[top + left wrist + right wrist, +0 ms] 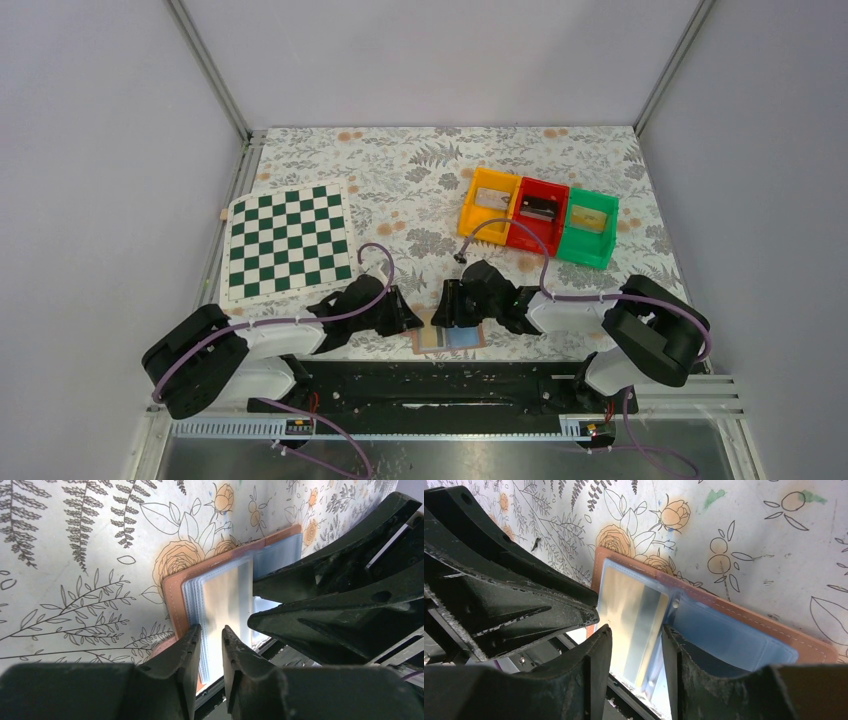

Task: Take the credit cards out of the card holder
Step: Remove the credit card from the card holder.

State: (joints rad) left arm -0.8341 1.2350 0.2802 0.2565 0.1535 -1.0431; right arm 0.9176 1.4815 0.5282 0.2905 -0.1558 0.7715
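Now, down at the near edge of the table (pixel 420 180) the card holder (pixel 448 338) lies spread open, flat on the flowered cloth, tan cover down and clear pockets up. Both arms are crowded over it. The left gripper (pixel 408 318) reaches in from the left, the right gripper (pixel 452 305) from the right, their black fingers almost meeting above the wallet.

From the left wrist, the left gripper (pixel 211 635) shows its jaws only narrowly parted, a slim gap with the stack of clear sleeves visible through it. Whether the tips touch the plastic, I cannot tell. They hold nothing that I can see.

From the right wrist, the right gripper (pixel 636 632) has its jaws parted wider. They stand either side of a pale yellowish card (pixel 634 615) with a grey stripe, and that card is still tucked inside its sleeve on the left half of the card holder (pixel 774 625). Nothing is pinched there. The other half shows blue-tinted pockets (card or lining, hard to say).

Further back on the left sits the green-and-white chessboard (pixel 288 243). Further back on the right, well clear of the action, stand three bins side by side: orange (pixel 488 203), red (pixel 538 215) and green (pixel 588 228)
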